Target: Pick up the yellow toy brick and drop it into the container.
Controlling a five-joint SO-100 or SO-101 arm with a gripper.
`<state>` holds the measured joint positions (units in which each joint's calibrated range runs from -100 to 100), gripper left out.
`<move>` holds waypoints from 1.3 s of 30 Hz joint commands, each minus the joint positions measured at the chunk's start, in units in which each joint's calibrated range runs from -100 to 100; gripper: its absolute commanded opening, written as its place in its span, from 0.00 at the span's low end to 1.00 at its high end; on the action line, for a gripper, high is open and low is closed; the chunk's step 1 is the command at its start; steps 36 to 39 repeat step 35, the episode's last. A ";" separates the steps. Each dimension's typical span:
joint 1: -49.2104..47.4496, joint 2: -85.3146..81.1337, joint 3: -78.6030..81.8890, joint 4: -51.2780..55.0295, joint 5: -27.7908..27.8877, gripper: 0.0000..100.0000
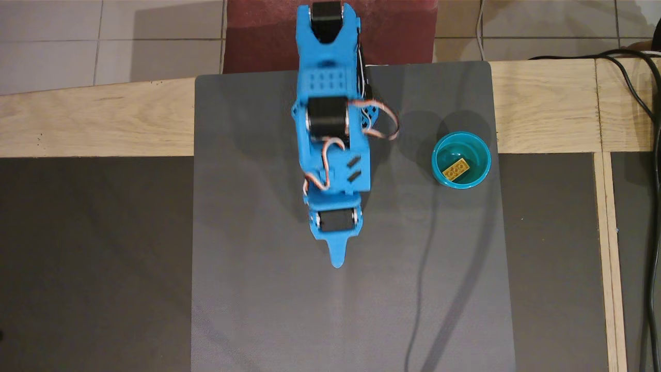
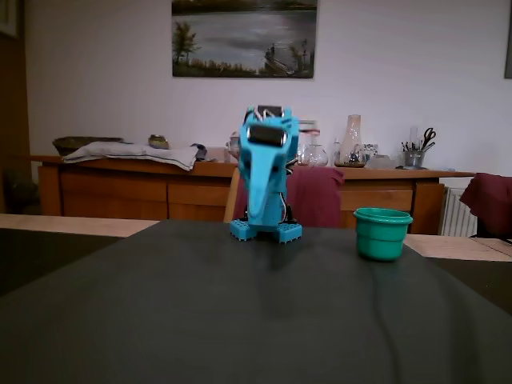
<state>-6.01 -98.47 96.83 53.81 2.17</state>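
The yellow toy brick (image 1: 456, 169) lies studs up inside the teal cup (image 1: 440, 155) at the right of the grey mat in the overhead view. In the fixed view the cup (image 2: 382, 233) stands right of the arm and its wall hides the brick. My blue gripper (image 1: 337, 261) is folded over the middle of the mat, well left of the cup, its fingers together and holding nothing. In the fixed view the gripper (image 2: 258, 210) points down in front of the arm's base.
The grey mat (image 1: 258, 289) lies on a wooden table (image 1: 77, 121) with dark panels at both sides. Black cables (image 1: 643, 103) run along the right edge. A sideboard with jars and cloth (image 2: 128, 152) stands behind the table.
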 commanded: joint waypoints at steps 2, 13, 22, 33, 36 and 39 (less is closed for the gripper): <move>0.33 -0.43 2.63 -2.41 0.29 0.00; -0.21 0.49 2.72 -2.14 0.24 0.00; -0.21 0.49 2.72 -2.14 0.24 0.00; -0.21 0.49 2.72 -2.14 0.24 0.00; -0.21 0.49 2.72 -2.14 0.24 0.00; -0.21 0.49 2.72 -2.14 0.24 0.00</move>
